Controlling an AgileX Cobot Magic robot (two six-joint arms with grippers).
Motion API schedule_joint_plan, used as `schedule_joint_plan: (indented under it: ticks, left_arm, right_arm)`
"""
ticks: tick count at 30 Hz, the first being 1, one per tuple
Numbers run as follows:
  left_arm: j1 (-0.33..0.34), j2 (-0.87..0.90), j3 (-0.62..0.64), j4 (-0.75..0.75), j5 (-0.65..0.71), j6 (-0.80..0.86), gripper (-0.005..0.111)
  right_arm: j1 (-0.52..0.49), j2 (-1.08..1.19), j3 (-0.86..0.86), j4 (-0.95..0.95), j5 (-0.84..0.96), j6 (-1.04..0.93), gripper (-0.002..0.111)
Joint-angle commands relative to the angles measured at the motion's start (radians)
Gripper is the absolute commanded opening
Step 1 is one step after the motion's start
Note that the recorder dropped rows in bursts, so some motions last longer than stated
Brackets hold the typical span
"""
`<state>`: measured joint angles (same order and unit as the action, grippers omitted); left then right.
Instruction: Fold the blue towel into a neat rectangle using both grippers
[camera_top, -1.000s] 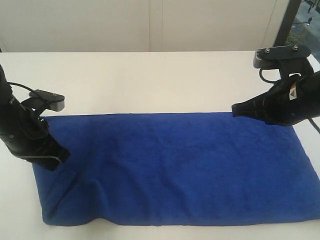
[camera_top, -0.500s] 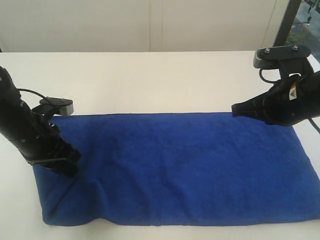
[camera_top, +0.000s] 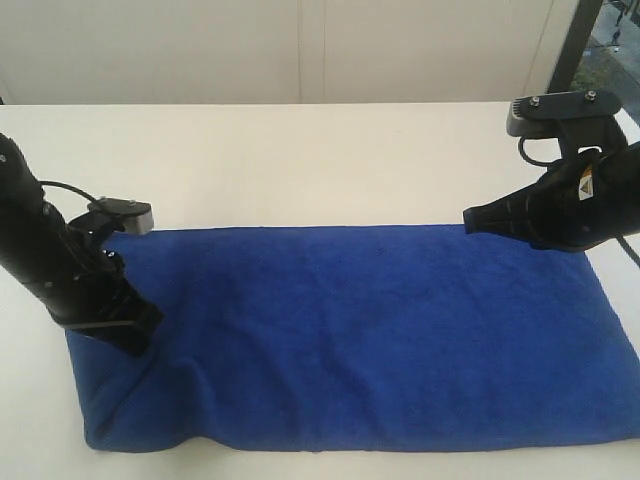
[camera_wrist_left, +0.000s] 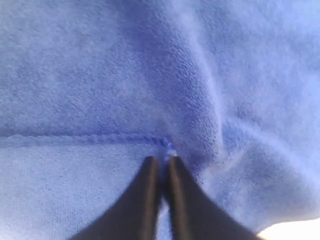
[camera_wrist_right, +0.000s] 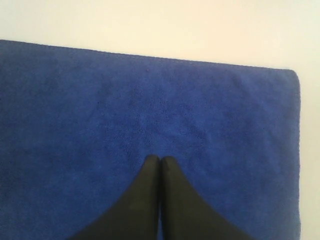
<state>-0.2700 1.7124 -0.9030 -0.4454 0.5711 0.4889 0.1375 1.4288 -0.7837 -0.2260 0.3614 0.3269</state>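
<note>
Royal-blue soft cloth towel (camera_top: 350, 330) spread flat beneath both jaws. Left black gripper (camera_wrist_left: 162, 161) pinched narrow on stitched hem (camera_wrist_left: 85, 138), cloth puckering beside tips: likely lifting grip for fold. Right black gripper (camera_wrist_right: 160, 160) closed, empty, above cloth.

Fuzzy, soft cloth blue towel (camera_top: 370, 330) lies on a smooth matt table (camera_top: 300, 160).

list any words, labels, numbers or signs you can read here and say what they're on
No text can be read in any view.
Small pale sticker on the right arm: printed mark, too small and blurred to read.
Blue towel: plain, no label or print visible.
Left gripper and right gripper: plain black, no markings visible.
</note>
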Motion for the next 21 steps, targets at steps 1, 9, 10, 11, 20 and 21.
schedule_joint_plan:
  ticks: [1, 9, 10, 11, 20, 21]
  left_arm:
    - [0.001, -0.003, 0.006, -0.007, 0.029, 0.017, 0.000]
    - [0.003, -0.201, -0.006, 0.238, 0.099, -0.226, 0.000]
    - [0.007, -0.234, -0.006, 0.344, 0.108, -0.337, 0.000]
    - [0.015, -0.260, -0.006, 0.423, 0.118, -0.421, 0.000]
    - [0.070, -0.316, 0.028, 0.559, 0.295, -0.572, 0.000]
    - [0.070, -0.316, 0.035, 0.559, 0.318, -0.572, 0.000]
  right_arm:
    - [-0.006, 0.000, 0.004, -0.004, -0.010, -0.012, 0.000]
    - [-0.006, 0.000, 0.004, -0.002, -0.008, -0.012, 0.000]
    - [-0.006, 0.000, 0.004, 0.000, -0.008, -0.012, 0.000]
    - [-0.006, 0.000, 0.004, 0.000, -0.008, -0.012, 0.000]
    - [-0.006, 0.000, 0.004, 0.000, -0.010, -0.012, 0.000]
    - [-0.006, 0.000, 0.004, 0.000, -0.010, -0.012, 0.000]
